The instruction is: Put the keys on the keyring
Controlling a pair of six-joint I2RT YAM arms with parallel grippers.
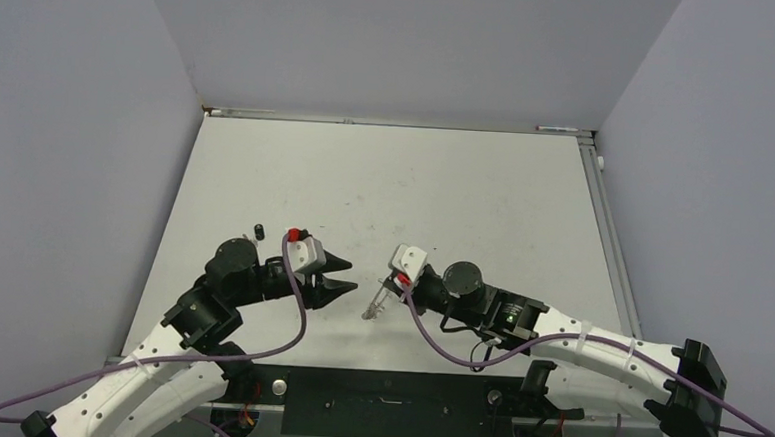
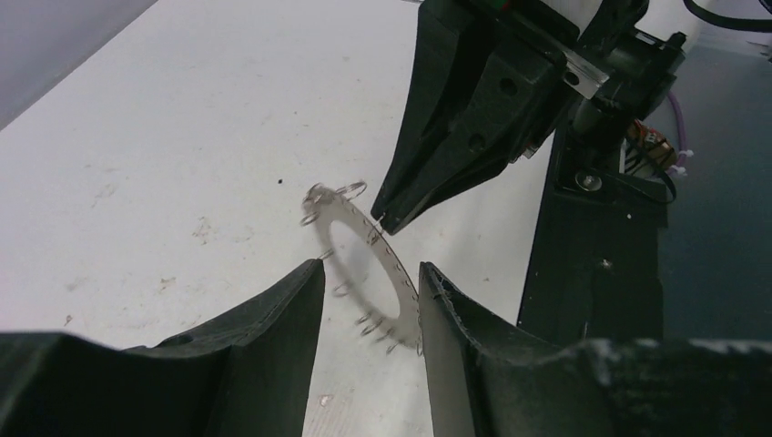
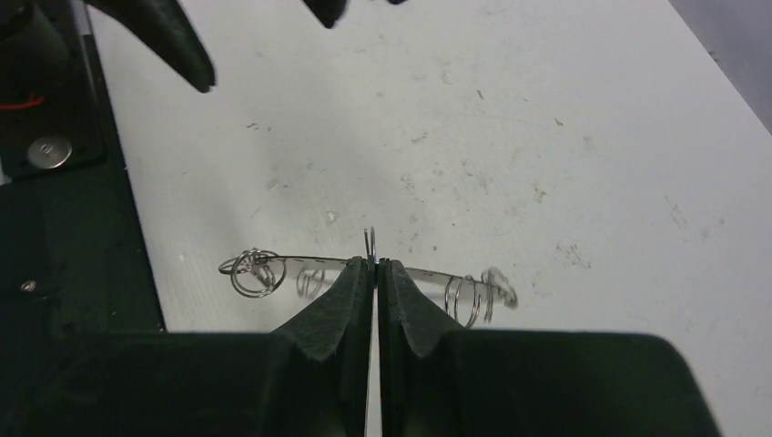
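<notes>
As the right arm's black two-finger claw (image 3: 373,266) pinches the outer rim of the thin, flat grey metal keyring (image 2: 339,211), its fingers are pressed together on the metal with a thin gap showing. The ring is held tilted over the white worktop (image 1: 465,193), near the front middle between the two arms. Its lower edge is clear of the surface.

Small silvery wire loops (image 3: 250,271) dangle round the ring's rim. In the right wrist view they bunch toward each end, and one stands up right at the pinch.

The left arm's black claw (image 2: 371,273) faces the ring from the opposite side, its fingers spread apart and gripping nothing. In the left wrist view the near part of the ring sits between the two fingertips, though contact with either cannot be judged.

A tiny black key-like item (image 1: 259,231) lies on the worktop just beyond the left wrist, well apart from the ring and too small for its metal part to be made out. Faint scuffs and specks mark the worktop.
</notes>
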